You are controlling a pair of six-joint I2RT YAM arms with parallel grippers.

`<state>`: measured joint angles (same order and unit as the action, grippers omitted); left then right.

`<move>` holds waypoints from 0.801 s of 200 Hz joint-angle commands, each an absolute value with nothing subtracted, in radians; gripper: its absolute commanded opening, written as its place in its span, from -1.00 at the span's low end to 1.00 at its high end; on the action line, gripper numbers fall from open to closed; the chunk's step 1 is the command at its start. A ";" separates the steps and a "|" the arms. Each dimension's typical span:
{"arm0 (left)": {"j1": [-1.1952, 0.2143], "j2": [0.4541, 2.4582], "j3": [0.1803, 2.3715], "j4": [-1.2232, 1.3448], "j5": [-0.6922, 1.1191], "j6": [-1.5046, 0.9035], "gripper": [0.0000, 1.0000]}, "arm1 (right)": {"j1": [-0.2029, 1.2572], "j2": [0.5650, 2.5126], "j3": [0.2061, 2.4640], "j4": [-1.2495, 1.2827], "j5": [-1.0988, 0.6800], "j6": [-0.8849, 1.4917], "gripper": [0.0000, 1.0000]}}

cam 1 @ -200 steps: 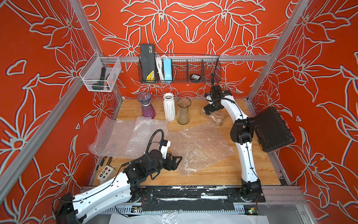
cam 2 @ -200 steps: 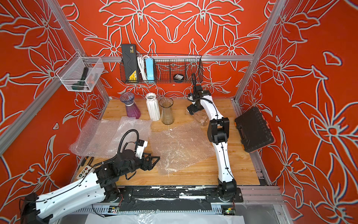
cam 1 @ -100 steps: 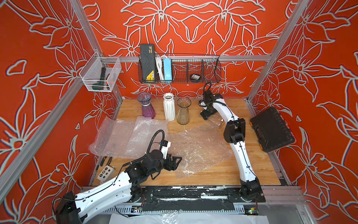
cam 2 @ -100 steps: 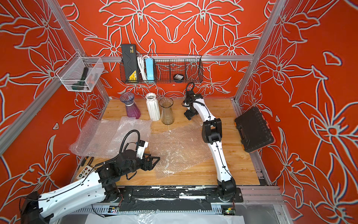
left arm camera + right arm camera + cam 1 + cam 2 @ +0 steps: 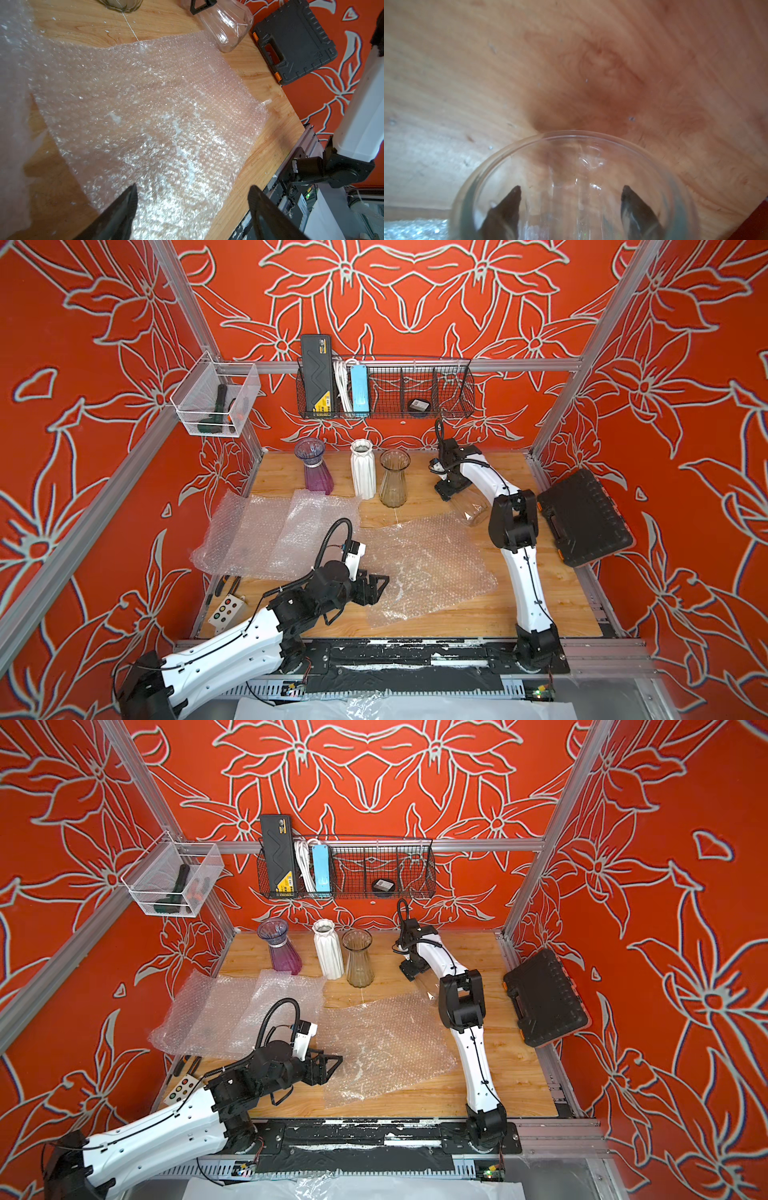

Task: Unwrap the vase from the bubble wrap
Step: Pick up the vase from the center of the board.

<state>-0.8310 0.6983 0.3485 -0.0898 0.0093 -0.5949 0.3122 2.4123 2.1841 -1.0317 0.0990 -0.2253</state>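
The clear glass vase (image 5: 473,510) is bare and tipped over on the wooden table (image 5: 457,614). Its bottom end is just beside the back right corner of the flat sheet of bubble wrap (image 5: 424,564). The right gripper (image 5: 448,490) is at the vase's neck with its fingers (image 5: 508,207) apart. I cannot tell if they squeeze it. The left gripper (image 5: 193,199) hangs wide open over the wrap's left edge. More bubbly sheets (image 5: 270,539) lie farther left.

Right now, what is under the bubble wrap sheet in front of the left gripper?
Only the wooden table shows through the bubble wrap, which lies flat. Small things under its shiny patches would be hidden.
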 commanded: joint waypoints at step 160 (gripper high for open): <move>-0.808 0.689 0.351 -0.066 0.028 -0.586 0.56 | 0.268 1.563 1.101 0.091 -0.084 -0.023 -1.00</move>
<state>-0.8169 0.6754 0.3485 -0.0868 0.0200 -0.5949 0.2630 1.6596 1.1336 -0.1642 -0.0402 -0.0154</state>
